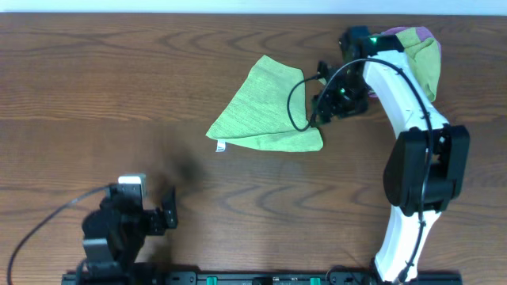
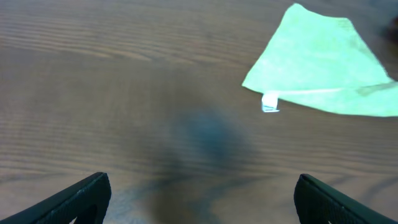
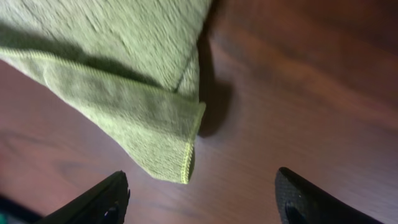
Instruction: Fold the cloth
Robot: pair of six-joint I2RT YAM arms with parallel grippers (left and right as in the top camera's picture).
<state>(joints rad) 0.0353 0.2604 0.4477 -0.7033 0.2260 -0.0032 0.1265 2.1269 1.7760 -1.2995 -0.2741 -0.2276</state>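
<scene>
Green cloth (image 1: pixel 265 107) lies folded over in rough triangle, far half of bench (image 1: pixel 119 95), right of centre. White tag (image 2: pixel 270 103) pokes out at its near-left corner. Right pincer (image 3: pixel 202 190) low over cloth's near-right corner, fingers spread, nothing pinched. Left pincer (image 2: pixel 202 183) back by near edge, left side, spread too, well apart from cloth. Spare cloths (image 1: pixel 424 51) heaped at far right corner.
</scene>
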